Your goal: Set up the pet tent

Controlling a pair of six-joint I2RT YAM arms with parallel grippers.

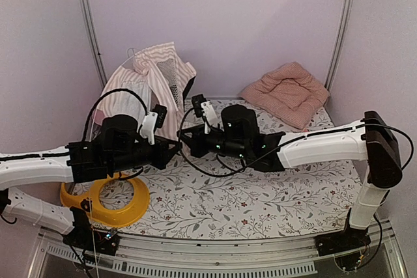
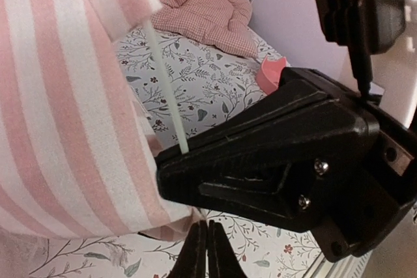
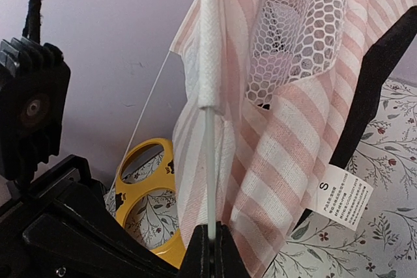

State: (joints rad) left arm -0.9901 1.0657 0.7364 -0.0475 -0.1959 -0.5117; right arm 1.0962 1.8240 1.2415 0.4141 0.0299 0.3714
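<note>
At the far left of the table (image 1: pixel 273 193), the pet tent (image 1: pixel 153 73) slumps half-raised against the back wall. From its near edge a thin pole (image 3: pixel 208 161) runs out of a white sleeve straight down into the right gripper (image 3: pixel 210 250), which is clamped on it, fingers in line with the pole. Just beside it, the left gripper (image 2: pixel 207 252) is pinched closed with nothing visible between its tips, striped cloth close above. A yellow ring (image 1: pixel 107 200) lies near left and a pink cushion (image 1: pixel 287 92) far right, both well apart. I judge the crowded grippers themselves the main obstruction.
</note>
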